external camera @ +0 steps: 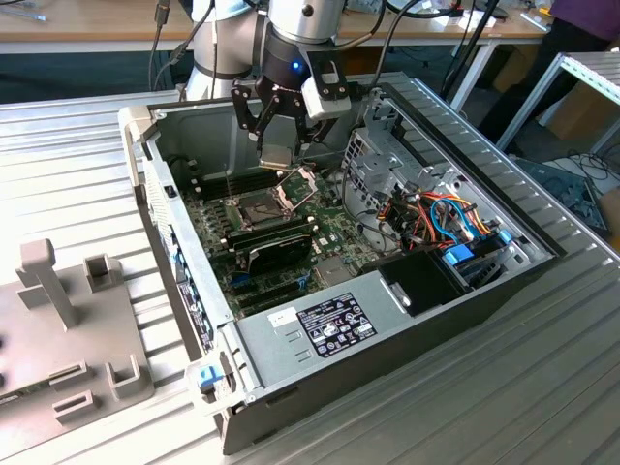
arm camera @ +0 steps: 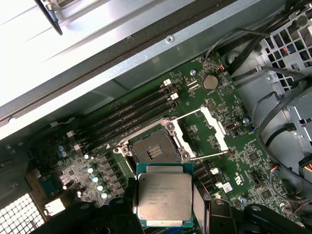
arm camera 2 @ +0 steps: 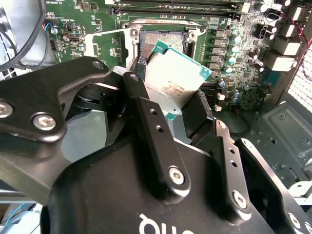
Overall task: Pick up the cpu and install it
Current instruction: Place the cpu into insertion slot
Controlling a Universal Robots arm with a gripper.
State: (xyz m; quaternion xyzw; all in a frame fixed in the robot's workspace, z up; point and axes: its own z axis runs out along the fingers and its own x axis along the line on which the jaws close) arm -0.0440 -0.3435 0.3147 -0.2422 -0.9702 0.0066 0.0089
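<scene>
The cpu (external camera: 276, 155), a small square chip with a silvery top, hangs in the air inside the open computer case, with my gripper (external camera: 278, 145) shut on its edges. It hovers a little above the dark socket (external camera: 260, 205) on the green motherboard (external camera: 334, 232). The socket's hinged metal frame (external camera: 298, 184) stands swung open. In the first wrist view the cpu (arm camera: 164, 197) sits just beside the bare socket (arm camera: 155, 148) and its open frame (arm camera: 210, 130). In the second wrist view the cpu (arm camera 2: 175, 80) is tilted between the black fingers (arm camera 2: 146, 112), above the socket (arm camera 2: 163, 41).
A black oblong module (external camera: 276, 247) lies on the board beside the socket. The case wall (external camera: 160, 184) rises on the exterior view's left, and a drive cage (external camera: 378, 165) with coloured cables (external camera: 446, 218) on the right. A grey fixture (external camera: 68, 320) sits outside the case.
</scene>
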